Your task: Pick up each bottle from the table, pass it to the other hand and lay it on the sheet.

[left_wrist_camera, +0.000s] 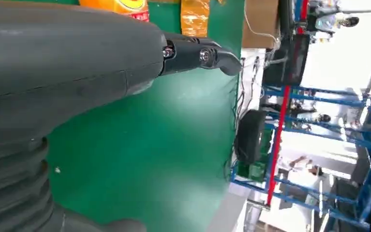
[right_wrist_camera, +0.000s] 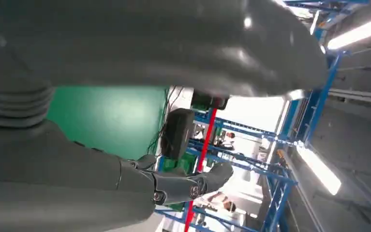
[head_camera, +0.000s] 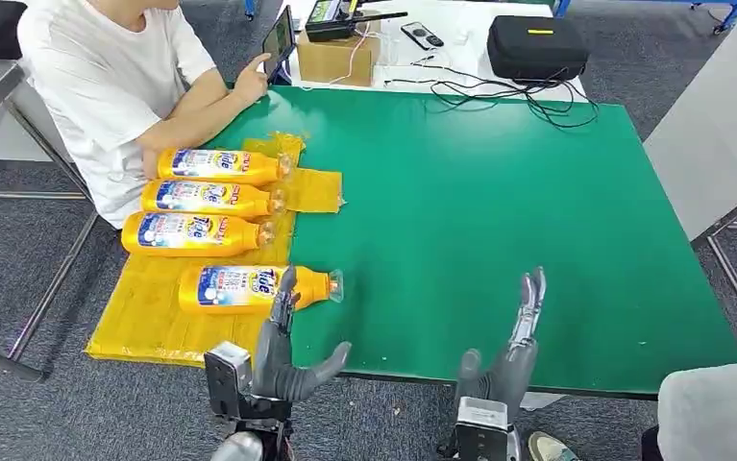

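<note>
L hand (head_camera: pixel 282 360) & R hand (head_camera: pixel 508 360) empty, fingers apart; head view: 4 bottles (head_camera: pixel 212 201) on sheet (head_camera: pixel 143 307).

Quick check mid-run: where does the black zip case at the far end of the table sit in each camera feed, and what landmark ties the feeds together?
Head view: the black case lies at the top, right of centre, on the white table beyond the green table.
Left wrist view: the case is the dark shape right of centre, past the green edge.
Right wrist view: the case stands near the centre, beside the green surface.
Shared landmark: the green table.
</note>
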Robot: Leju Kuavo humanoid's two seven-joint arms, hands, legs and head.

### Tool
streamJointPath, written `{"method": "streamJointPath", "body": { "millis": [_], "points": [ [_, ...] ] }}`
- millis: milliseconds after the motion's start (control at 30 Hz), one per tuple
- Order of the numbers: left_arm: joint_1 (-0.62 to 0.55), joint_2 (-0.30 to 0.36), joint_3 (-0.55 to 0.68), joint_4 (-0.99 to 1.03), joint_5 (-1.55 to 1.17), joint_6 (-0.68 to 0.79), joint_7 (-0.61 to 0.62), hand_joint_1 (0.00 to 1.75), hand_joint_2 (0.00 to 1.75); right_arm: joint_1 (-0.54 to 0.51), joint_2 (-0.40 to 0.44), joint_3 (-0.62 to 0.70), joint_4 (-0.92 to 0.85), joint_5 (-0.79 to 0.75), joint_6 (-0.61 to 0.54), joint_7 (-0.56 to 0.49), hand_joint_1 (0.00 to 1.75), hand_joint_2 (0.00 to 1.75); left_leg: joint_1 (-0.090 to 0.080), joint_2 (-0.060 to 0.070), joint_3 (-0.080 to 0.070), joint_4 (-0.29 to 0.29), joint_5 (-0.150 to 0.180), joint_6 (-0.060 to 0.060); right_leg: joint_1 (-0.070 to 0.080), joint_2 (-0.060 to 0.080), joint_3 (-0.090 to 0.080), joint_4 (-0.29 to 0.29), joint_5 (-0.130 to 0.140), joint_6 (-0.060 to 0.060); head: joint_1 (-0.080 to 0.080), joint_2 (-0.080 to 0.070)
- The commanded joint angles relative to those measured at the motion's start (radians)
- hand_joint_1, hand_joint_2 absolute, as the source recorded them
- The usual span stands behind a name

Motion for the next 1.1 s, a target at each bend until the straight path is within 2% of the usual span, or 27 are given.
{"method": "streamJointPath", "body": {
  "millis": [33, 100, 233, 300, 367, 400, 467, 500, 533, 600, 633, 733, 800, 833, 867, 933, 1000, 1100],
  "points": [
    [-0.026, 0.014, -0.013, 0.140, -0.007, 0.002, -0.005, 0.00, 1.75, 0.009, 0.034, -0.080, 0.057, -0.107, -0.002, -0.003, 0.00, 0.00, 0.001, -0.001, 0.006, -0.002, -0.001, -0.001, 0.001, -0.001, 0.006, -0.002, -0.001, -0.002, 0.000, 0.000],
    [-0.026, 0.014, -0.013, 0.140, -0.007, 0.002, -0.005, 0.00, 1.75, 0.009, 0.034, -0.080, 0.057, -0.107, -0.002, -0.003, 0.00, 0.00, 0.001, 0.000, 0.005, -0.002, -0.001, -0.001, 0.001, -0.001, 0.005, -0.002, -0.001, -0.002, 0.000, 0.000],
    [-0.022, 0.017, -0.022, 0.150, -0.012, 0.037, -0.028, 0.00, 1.75, 0.010, 0.034, -0.069, 0.126, -0.202, -0.002, -0.003, 0.00, 0.00, 0.001, 0.000, 0.007, -0.002, -0.002, -0.001, 0.002, -0.001, 0.007, -0.002, -0.002, -0.003, 0.000, 0.000],
    [-0.014, 0.008, -0.004, 0.145, 0.001, 0.023, -0.045, 0.00, 1.75, 0.005, -0.013, -0.005, 0.179, -0.184, -0.002, -0.003, 0.00, 0.00, 0.001, 0.001, 0.005, -0.002, -0.001, -0.001, 0.001, 0.000, 0.004, -0.002, -0.001, -0.002, 0.000, 0.000],
    [-0.013, 0.000, 0.011, 0.130, 0.031, 0.011, -0.055, 0.00, 1.75, 0.008, -0.045, 0.034, 0.190, -0.246, -0.002, -0.003, 0.00, 0.00, 0.002, 0.002, 0.006, -0.002, -0.001, -0.001, 0.002, 0.001, 0.006, -0.003, 0.000, -0.002, 0.000, 0.000],
    [-0.012, -0.002, 0.015, 0.123, 0.038, 0.010, -0.056, 0.00, 1.75, 0.003, -0.026, -0.004, 0.228, -0.220, -0.002, -0.003, 0.00, 1.75, 0.001, 0.001, 0.004, -0.001, -0.001, -0.001, 0.001, 0.000, 0.004, -0.002, 0.000, -0.001, 0.000, 0.000],
    [0.004, -0.004, 0.038, 0.116, 0.042, 0.054, -0.078, 0.00, 1.75, -0.044, -0.015, -0.061, 0.423, -0.097, -0.002, 0.036, 0.00, 1.75, 0.001, 0.001, 0.004, -0.002, -0.001, -0.001, 0.001, 0.000, 0.004, -0.002, 0.000, -0.002, 0.000, 0.000],
    [0.006, -0.005, 0.041, 0.120, 0.028, 0.085, -0.100, 0.00, 1.75, -0.060, -0.019, -0.067, 0.470, -0.125, -0.002, 0.028, 0.00, 1.75, 0.002, 0.002, 0.009, -0.004, -0.001, -0.001, 0.002, 0.001, 0.009, -0.004, -0.001, -0.003, 0.000, 0.000],
    [0.003, -0.015, 0.059, 0.129, -0.007, 0.167, -0.137, 0.00, 1.75, -0.087, -0.032, -0.055, 0.532, -0.232, -0.002, -0.003, 0.00, 1.75, 0.002, 0.002, 0.006, -0.003, -0.001, -0.001, 0.002, 0.002, 0.006, -0.004, 0.000, -0.002, 0.000, 0.000],
    [-0.017, -0.024, 0.063, 0.145, -0.071, 0.236, -0.137, 0.00, 1.75, -0.095, -0.034, -0.076, 0.513, -0.221, -0.002, -0.003, 0.00, 1.75, 0.002, 0.004, 0.008, -0.003, -0.001, -0.001, 0.002, 0.003, 0.008, -0.005, 0.000, -0.002, 0.000, 0.000],
    [-0.025, -0.027, 0.064, 0.155, -0.077, 0.237, -0.137, 0.00, 1.75, -0.093, -0.029, -0.080, 0.498, -0.217, -0.002, -0.003, 0.00, 1.75, 0.001, 0.001, 0.004, -0.002, 0.000, -0.001, 0.001, 0.001, 0.004, -0.003, 0.000, -0.001, -0.001, 0.000],
    [-0.047, -0.033, 0.060, 0.201, -0.060, 0.179, -0.137, 0.00, 1.75, -0.083, -0.046, -0.019, 0.427, -0.270, -0.002, -0.003, 0.00, 1.75, 0.001, -0.002, 0.005, -0.002, -0.001, -0.001, 0.001, -0.002, 0.006, -0.002, -0.001, -0.002, 0.000, 0.000],
    [-0.049, -0.040, 0.062, 0.212, -0.058, 0.167, -0.137, 0.00, 1.75, -0.063, -0.039, -0.033, 0.418, -0.210, -0.002, -0.003, 0.00, 1.75, 0.001, -0.001, 0.006, -0.002, -0.001, -0.001, 0.001, -0.001, 0.007, -0.002, -0.001, -0.003, 0.000, 0.000],
    [-0.044, -0.040, 0.063, 0.216, -0.055, 0.158, -0.137, 0.00, 1.75, -0.058, -0.038, -0.043, 0.476, -0.135, -0.002, 0.002, 0.00, 1.75, 0.000, -0.002, 0.004, -0.002, -0.001, -0.001, 0.001, -0.002, 0.005, -0.002, -0.001, -0.002, 0.000, 0.000],
    [-0.018, -0.032, 0.066, 0.144, -0.079, 0.170, -0.137, 0.00, 1.75, -0.060, -0.069, 0.010, 0.495, -0.200, 0.021, 0.029, 0.00, 1.75, 0.001, -0.002, 0.003, -0.001, 0.000, -0.001, 0.001, -0.001, 0.004, -0.002, -0.001, -0.001, 0.000, 0.000],
    [0.008, -0.038, 0.082, 0.078, -0.102, 0.211, -0.137, 0.00, 1.75, -0.043, -0.085, 0.022, 0.483, -0.233, -0.002, -0.003, 0.00, 1.75, 0.001, -0.001, 0.005, -0.002, -0.001, -0.001, 0.001, -0.001, 0.006, -0.002, -0.001, -0.002, 0.000, 0.000],
    [0.010, -0.039, 0.074, 0.093, -0.124, 0.241, -0.137, 0.00, 1.75, -0.033, -0.092, 0.038, 0.466, -0.260, -0.002, -0.003, 0.00, 1.75, 0.001, -0.001, 0.004, -0.001, -0.001, -0.001, 0.001, -0.001, 0.005, -0.002, -0.001, -0.002, 0.000, 0.000],
    [0.030, -0.072, 0.095, 0.113, -0.191, 0.267, -0.137, 0.00, 1.75, 0.020, -0.065, 0.010, 0.408, -0.143, -0.002, -0.003, 0.00, 1.75, 0.001, -0.002, 0.005, -0.001, -0.002, -0.001, 0.001, -0.002, 0.007, -0.002, -0.002, -0.002, 0.000, 0.000]
  ]
}}
